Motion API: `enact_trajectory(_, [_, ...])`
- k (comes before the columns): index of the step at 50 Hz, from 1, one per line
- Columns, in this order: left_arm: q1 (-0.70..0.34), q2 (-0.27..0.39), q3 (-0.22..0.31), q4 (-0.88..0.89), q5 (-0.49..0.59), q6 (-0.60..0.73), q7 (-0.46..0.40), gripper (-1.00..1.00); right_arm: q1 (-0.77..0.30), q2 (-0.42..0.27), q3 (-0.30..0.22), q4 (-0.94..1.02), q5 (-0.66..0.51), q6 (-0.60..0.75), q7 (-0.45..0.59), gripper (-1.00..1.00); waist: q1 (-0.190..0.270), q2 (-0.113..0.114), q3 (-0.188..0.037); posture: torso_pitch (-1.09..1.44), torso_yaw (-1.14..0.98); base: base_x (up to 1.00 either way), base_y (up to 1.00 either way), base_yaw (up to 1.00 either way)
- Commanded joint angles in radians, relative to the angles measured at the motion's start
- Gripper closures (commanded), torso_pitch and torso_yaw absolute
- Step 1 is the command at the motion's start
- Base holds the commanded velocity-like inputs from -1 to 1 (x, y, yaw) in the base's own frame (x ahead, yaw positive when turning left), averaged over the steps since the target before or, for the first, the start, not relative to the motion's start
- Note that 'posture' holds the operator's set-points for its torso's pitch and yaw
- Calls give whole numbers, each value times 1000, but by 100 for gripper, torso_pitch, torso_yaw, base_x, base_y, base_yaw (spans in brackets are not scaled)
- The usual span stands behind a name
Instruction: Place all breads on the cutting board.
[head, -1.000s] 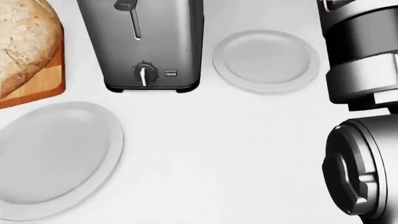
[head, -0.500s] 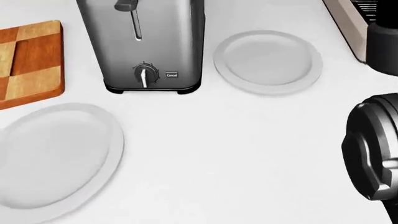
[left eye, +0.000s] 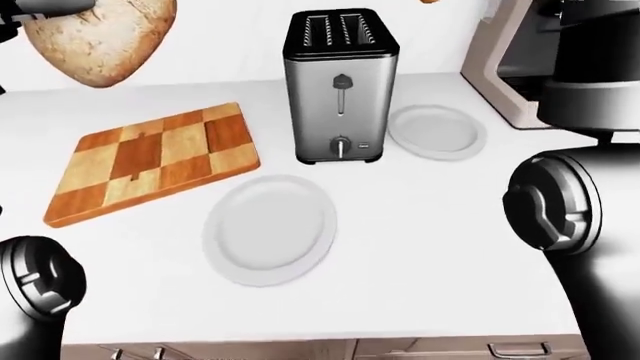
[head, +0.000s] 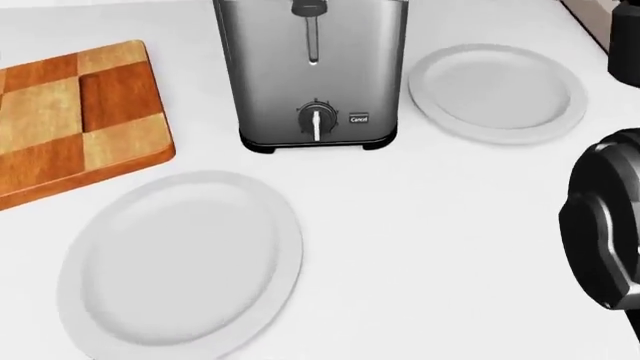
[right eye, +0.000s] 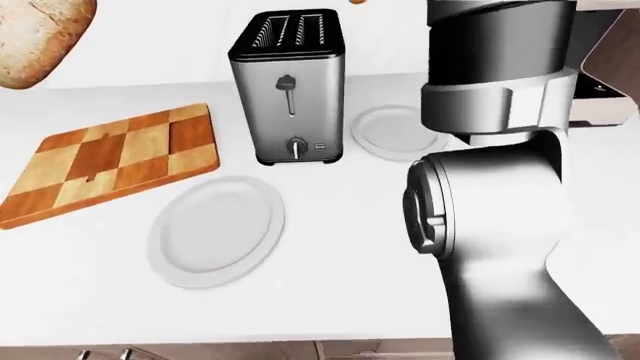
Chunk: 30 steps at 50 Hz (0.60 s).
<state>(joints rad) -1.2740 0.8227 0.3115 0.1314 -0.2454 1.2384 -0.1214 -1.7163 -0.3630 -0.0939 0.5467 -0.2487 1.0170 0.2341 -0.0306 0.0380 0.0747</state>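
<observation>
L hand (left eye: 30, 9) shows only as a dark sliver at 11 o'clock of left-eye view, against the bread (left eye: 100, 36); can't tell if fingers close round the loaf or how wide they stand. R hand not in view, only the R arm (right eye: 500, 187), which fills the 3 o'clock side of right-eye view, w/ a dark joint at the right edge of head view.

Tabletop (left eye: 420, 247): white, spans all views.

Cutting board (left eye: 150, 161): checkered wood, at 9 o'clock of left-eye view, lying flat, bare on top. Bread is a big round crusty loaf, up in the air at 11 o'clock, above and apart from the board, not touching it.

Toaster (left eye: 340, 86): steel, 2 slots, upright at 12 o'clock, lever and dial facing the camera, just right of the board.

Large plate (head: 180, 262): white, near centre at 6 o'clock of the toaster, apart from the board.

Small plate (left eye: 436, 131): white, just beside toaster at its 3 o'clock.
</observation>
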Motion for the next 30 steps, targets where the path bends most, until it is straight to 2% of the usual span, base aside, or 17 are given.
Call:
enact_trajectory(1, [-25,16,13,-9,-3,-28,19,100,-44,3,11,-10,3,-33,-4,100,1,20,-50,0,0,0,22,0])
enact_trajectory(4, [-30,22,11,-4,-14,-29,26,100,-59,4,12,4,5,-37,-4,100,3,-26,-26,0,0,0,67,0])
enact_trajectory(6, [-36,26,7,-3,-20,-25,32,100,-62,6,13,4,7,-38,-3,100,14,-46,-40,0,0,0,53,0])
enact_trajectory(9, [-27,27,9,-2,-28,-32,38,100,-57,9,13,-2,8,-35,-1,100,20,56,-40,0,0,0,0,0])
enact_trajectory(10, [-26,28,9,-4,-31,-31,41,100,-54,11,11,-2,9,-35,-4,100,11,70,-46,0,0,0,66,0])
enact_trajectory(13, [-16,28,11,-2,-38,-39,46,100,-46,14,13,-4,12,-42,-6,100,7,-18,-12,0,0,0,76,0])
enact_trajectory(14, [-12,26,13,-3,-41,-39,49,100,-44,15,12,-3,12,-44,-7,100,9,-20,-28,0,0,0,12,0])
enact_trajectory(18, [-5,30,12,-12,-52,-35,53,100,-40,15,12,-6,14,-45,-8,100,21,-3,-16,0,0,0,0,0])
enact_trajectory(19, [-3,29,13,-13,-55,-36,55,100,-39,16,12,-8,15,-42,-7,100,15,6,-37,0,0,0,35,0])
enact_trajectory(21, [-6,31,12,-15,-60,-30,59,100,-39,15,11,-9,16,-41,-10,100,7,-102,-36,0,0,0,88,0])
enact_trajectory(22, [-6,31,11,-15,-61,-30,61,100,-39,16,12,-9,16,-41,-10,100,20,-69,-19,0,0,0,76,0])
enact_trajectory(23, [-7,32,10,-15,-63,-30,63,100,-40,15,13,-9,16,-42,-9,100,22,-78,-15,0,0,0,0,0])
enact_trajectory(26, [-6,34,11,-16,-68,-28,68,100,-38,18,10,-10,19,-40,-12,100,12,39,-40,0,0,0,18,0])
enact_trajectory(27, [-6,35,11,-16,-69,-28,69,100,-37,19,11,-10,20,-40,-12,100,13,32,-24,0,0,0,100,0])
enact_trajectory(28, [-5,36,11,-15,-71,-30,70,100,-36,19,12,-10,20,-42,-12,100,16,-9,-13,0,0,0,100,0])
enact_trajectory(29, [-4,37,11,-13,-72,-33,70,100,-36,21,13,-10,21,-42,-11,100,28,-29,-26,0,0,0,55,0])
enact_trajectory(30, [-2,38,11,-11,-73,-35,71,100,-36,20,14,-10,21,-43,-11,100,22,-13,-58,0,0,0,30,0])
